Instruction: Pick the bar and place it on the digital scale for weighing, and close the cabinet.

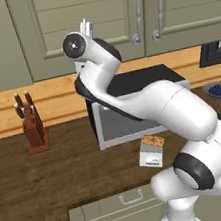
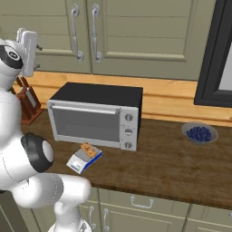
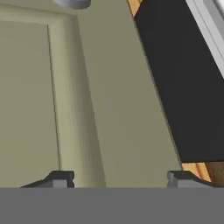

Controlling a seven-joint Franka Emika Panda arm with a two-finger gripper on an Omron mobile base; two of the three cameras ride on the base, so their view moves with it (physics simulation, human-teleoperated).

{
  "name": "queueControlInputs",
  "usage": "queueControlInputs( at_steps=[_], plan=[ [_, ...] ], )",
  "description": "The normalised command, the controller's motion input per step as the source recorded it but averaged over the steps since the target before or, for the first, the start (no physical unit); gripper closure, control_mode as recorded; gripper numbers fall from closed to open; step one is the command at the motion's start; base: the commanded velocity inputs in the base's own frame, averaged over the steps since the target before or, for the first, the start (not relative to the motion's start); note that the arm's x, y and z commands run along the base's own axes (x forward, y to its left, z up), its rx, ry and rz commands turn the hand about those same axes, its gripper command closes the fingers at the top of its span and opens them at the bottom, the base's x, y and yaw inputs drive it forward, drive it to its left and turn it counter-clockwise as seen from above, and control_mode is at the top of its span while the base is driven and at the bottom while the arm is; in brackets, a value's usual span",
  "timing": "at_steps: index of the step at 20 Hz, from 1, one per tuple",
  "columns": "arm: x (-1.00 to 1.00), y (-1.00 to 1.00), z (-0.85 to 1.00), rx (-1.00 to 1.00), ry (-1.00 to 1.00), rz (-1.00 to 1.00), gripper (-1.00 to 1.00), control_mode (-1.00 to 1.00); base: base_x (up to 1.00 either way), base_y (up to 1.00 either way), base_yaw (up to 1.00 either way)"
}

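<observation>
You have the small tan-brown speckled bar (image 2: pixel 89 150) lying on top of the small square white and light-grey digital scale (image 2: pixel 80 162), which sits on the dark wooden counter (image 2: pixel 172 163) just in front of the silver-and-black toaster oven (image 2: pixel 95 116), near its left front corner in the right base view. In the left base view the same bar (image 1: pixel 152 141) rests on the scale (image 1: pixel 151 156), in full view just left of the white arm.

Your gripper (image 3: pixel 120 178) is raised up against the large grey-green panelled wall cabinet (image 3: pixel 87 96); its two dark fingertips (image 3: pixel 59 178) stand well apart with nothing between them, only the flat door face ahead (the jaws are parted and hold nothing). From the left base view the gripper (image 1: pixel 87 28) points at the cabinet door (image 1: pixel 73 22), left of the two long curved grey metal bar handles (image 1: pixel 137 12), and both doors look flush and closed.

Off to the side you can see a wooden knife block (image 1: pixel 33 126) on the counter and a grey bowl of blueberries (image 2: pixel 200 133) to the right of the oven
</observation>
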Motion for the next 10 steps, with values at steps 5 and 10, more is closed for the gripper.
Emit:
queueControlInputs(
  at_steps=[5,10],
  plan=[
    [0.90,-1.00,-0.22,0.26,0.49,0.00,-1.00,-1.00,0.00,0.00,0.00],
    [0.47,-1.00,-0.91,0.24,0.16,0.00,-1.00,-1.00,0.00,0.00,0.00]
  ],
)
